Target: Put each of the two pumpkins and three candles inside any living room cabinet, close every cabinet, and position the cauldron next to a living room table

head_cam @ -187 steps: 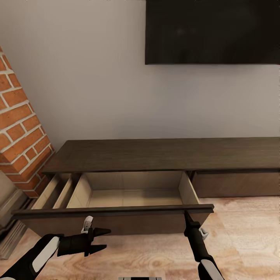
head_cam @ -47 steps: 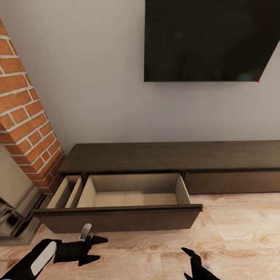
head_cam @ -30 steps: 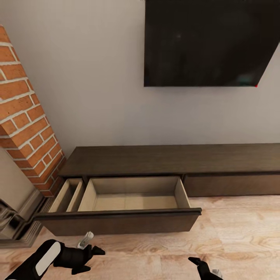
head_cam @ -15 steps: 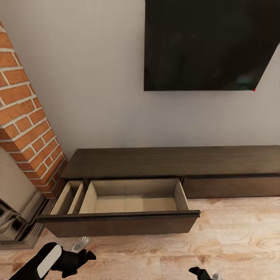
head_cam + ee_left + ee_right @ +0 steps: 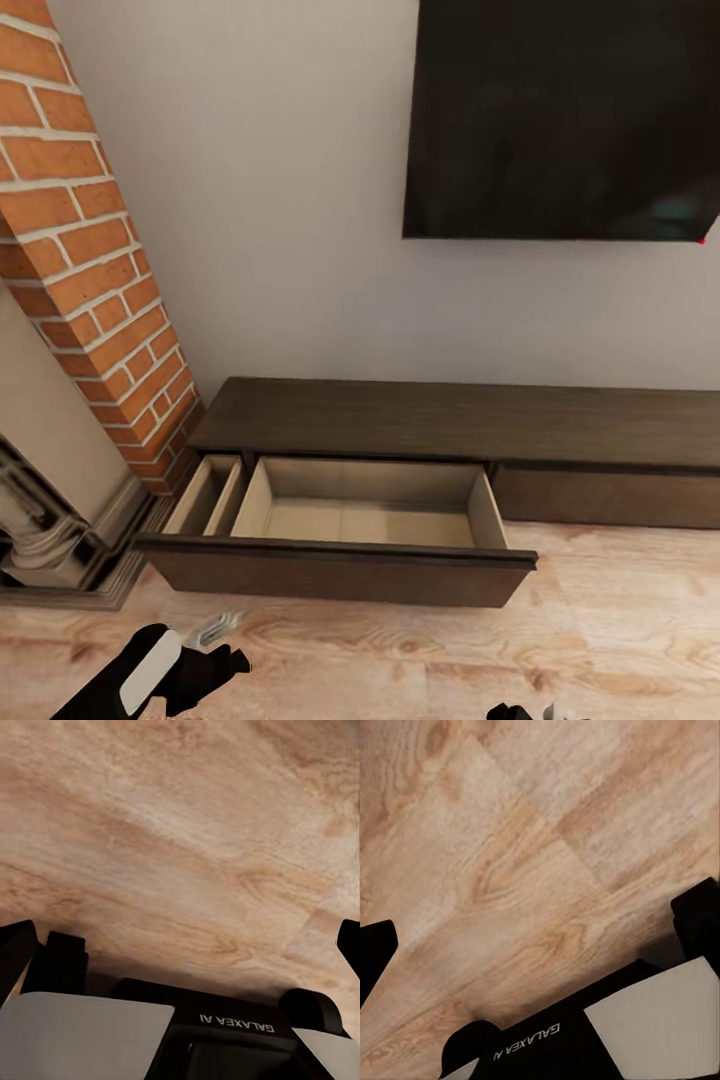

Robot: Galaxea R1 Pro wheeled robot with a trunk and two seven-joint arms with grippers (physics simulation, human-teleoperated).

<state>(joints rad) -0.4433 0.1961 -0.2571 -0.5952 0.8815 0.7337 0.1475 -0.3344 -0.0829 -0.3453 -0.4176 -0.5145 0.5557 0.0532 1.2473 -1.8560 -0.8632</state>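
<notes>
Pale wood floor [image 5: 620,620] runs up to a plain light wall, where a low dark-brown cabinet [image 5: 460,420] stands lengthwise, its long axis running left to right along the wall. A black screen [image 5: 565,115] hangs above it. To the left rises a red brick column [image 5: 85,250], with a grey carved fireplace surround [image 5: 45,520] at its foot.

One wide drawer [image 5: 350,520] at the cabinet's left end is pulled out toward the room. Its pale wooden inside is split into a large compartment and a narrow one on the left, and nothing lies in either. Its dark front panel faces the robot. The drawer front to its right sits flush with the cabinet.

Both arms hang low over the floor, well short of the drawer. The left gripper [image 5: 215,665] lies near the lower left of the head view, below and in front of the drawer's left corner. The left wrist view shows its fingers [image 5: 15,949] spread wide apart over bare floorboards. The right gripper [image 5: 540,922] hangs over bare floor too, fingers [image 5: 701,911] likewise spread wide, holding nothing.
</notes>
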